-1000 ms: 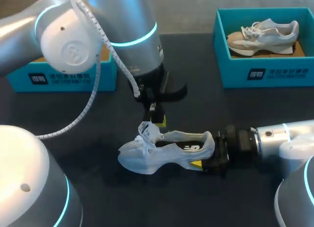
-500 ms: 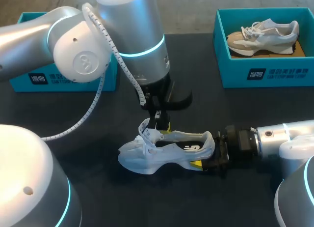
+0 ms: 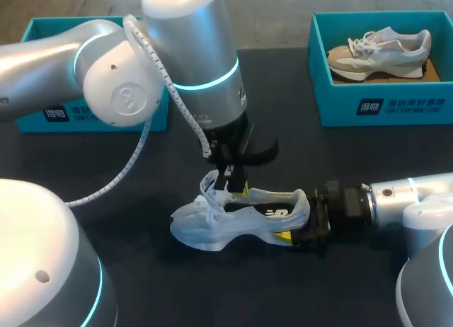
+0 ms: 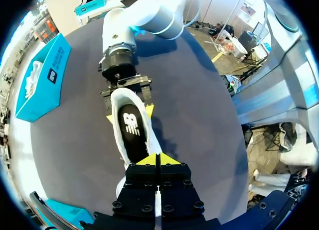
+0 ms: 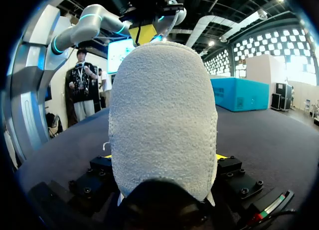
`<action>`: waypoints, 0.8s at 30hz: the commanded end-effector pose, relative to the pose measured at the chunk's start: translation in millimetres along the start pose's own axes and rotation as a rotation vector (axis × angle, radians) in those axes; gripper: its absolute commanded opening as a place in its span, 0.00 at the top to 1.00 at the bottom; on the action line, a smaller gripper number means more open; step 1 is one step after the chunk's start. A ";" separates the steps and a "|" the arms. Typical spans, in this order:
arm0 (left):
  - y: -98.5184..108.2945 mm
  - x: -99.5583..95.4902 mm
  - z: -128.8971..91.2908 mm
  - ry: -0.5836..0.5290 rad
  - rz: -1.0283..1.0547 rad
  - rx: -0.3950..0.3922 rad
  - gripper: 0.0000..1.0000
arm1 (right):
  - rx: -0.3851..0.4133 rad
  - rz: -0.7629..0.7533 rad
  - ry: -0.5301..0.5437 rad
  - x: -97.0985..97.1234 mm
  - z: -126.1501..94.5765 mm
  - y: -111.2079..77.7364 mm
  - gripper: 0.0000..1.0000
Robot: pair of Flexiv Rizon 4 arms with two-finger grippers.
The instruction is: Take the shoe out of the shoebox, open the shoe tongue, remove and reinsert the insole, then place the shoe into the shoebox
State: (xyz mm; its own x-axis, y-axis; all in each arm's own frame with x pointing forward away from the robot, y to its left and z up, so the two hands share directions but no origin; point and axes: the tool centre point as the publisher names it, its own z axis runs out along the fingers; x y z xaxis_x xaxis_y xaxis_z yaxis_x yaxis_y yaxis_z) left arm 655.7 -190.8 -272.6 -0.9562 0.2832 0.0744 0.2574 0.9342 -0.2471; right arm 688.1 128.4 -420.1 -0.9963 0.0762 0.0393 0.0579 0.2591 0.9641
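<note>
Left hand (image 4: 159, 159) dropped toward tongue (image 3: 211, 182), pressed together; right hand (image 3: 299, 228) pinching shoe (image 3: 241, 221) heel.

Even, bright light is falling from overhead onto the dark table (image 3: 368, 150), which is giving back almost no glare. The white shoe (image 3: 241, 221) is standing out strongly against it and is casting only a thin, soft shadow beneath itself, just beside the right jaws. Above the left jaws, the glossy left arm (image 3: 191, 51) is showing broad pale highlights, and its cyan ring is glowing. In both wrist views straight lines are bending toward the edges, and the shoe's heel, held between the right jaws, is sitting evenly lit.
</note>
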 end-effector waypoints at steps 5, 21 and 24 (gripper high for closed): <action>-5.6 -20.6 29.3 0.015 0.000 -0.006 1.00 | 0.005 0.001 0.000 0.3 0.1 0.3 1.00; -1.4 -38.5 61.2 0.045 -0.046 -0.026 1.00 | 0.005 0.001 0.000 0.3 0.1 0.3 1.00; -0.5 -42.3 68.1 0.055 -0.061 -0.038 1.00 | 0.005 0.001 0.000 0.3 0.1 0.3 1.00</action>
State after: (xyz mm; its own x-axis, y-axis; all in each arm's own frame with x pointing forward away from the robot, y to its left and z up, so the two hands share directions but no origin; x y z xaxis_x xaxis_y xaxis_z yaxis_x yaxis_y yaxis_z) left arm 681.2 -208.9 -331.7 -0.9640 0.2378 0.1185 0.2096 0.9548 -0.2110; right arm 688.1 128.4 -420.1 -0.9963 0.0762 0.0393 0.0579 0.2591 0.9641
